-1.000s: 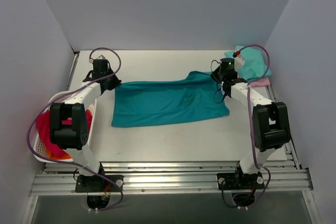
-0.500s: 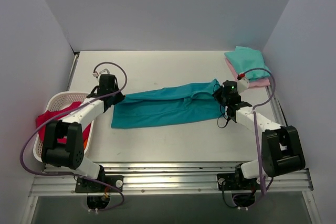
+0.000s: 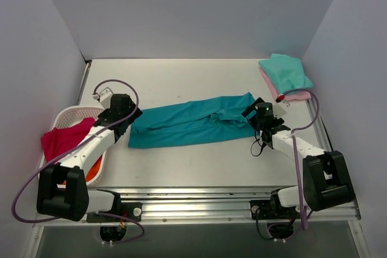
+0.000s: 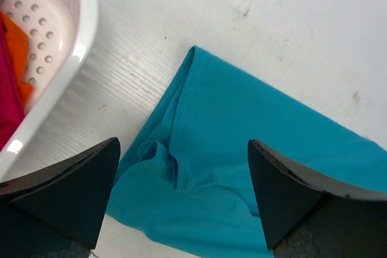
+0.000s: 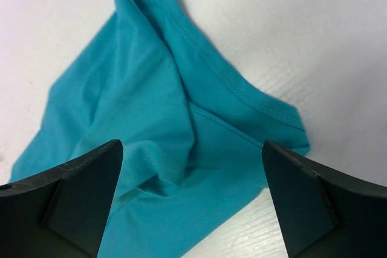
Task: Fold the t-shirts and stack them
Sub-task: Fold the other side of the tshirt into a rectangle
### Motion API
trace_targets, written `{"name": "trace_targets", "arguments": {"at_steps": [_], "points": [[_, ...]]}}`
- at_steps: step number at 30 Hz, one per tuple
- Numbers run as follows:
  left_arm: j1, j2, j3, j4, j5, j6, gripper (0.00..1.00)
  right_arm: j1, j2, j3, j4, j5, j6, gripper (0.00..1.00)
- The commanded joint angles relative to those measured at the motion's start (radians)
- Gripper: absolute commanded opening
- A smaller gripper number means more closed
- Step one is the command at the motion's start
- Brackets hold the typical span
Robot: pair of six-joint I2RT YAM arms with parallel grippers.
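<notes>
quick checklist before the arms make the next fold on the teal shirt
1. Left gripper open, holding nothing: ok.
2. Right gripper open, holding nothing: ok.
3. Teal shirt lying on the table as a long strip: ok.
4. Strip ends flat: not ok, both are bunched.
5. Mint shirt stacked on pink shirt at far right: ok.
6. Layers underneath smooth: cannot tell.

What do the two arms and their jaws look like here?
Both the left arm and right arm have white links joined by bulky black joint housings, on black bases. A purple cable loops loosely along each. In the wrist views the jaws are matte black, broad wedges tapering to a point.
</notes>
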Motion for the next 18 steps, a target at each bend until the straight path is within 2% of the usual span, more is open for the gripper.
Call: {"name": "trace_targets", "arguments": {"at_steps": [1, 9, 14, 18], "points": [[0.003, -0.049, 0.045, -0.012, -0.049, 0.010, 0.95, 0.006, -0.067, 0.062, -0.036, 0.065, 0.011, 0.94], [0.003, 0.006, 0.051, 0.047, -0.020, 0.052, 0.93, 0.008, -0.087, 0.039, -0.027, 0.065, 0.004, 0.94], [0.003, 0.141, 0.086, 0.099, 0.005, 0.058, 0.92, 0.006, -0.076, 0.002, 0.009, 0.068, 0.016, 0.94], [0.003, 0.247, 0.144, 0.151, 0.039, 0.076, 0.87, 0.009, -0.059, -0.033, 0.042, 0.068, 0.025, 0.94]]}}
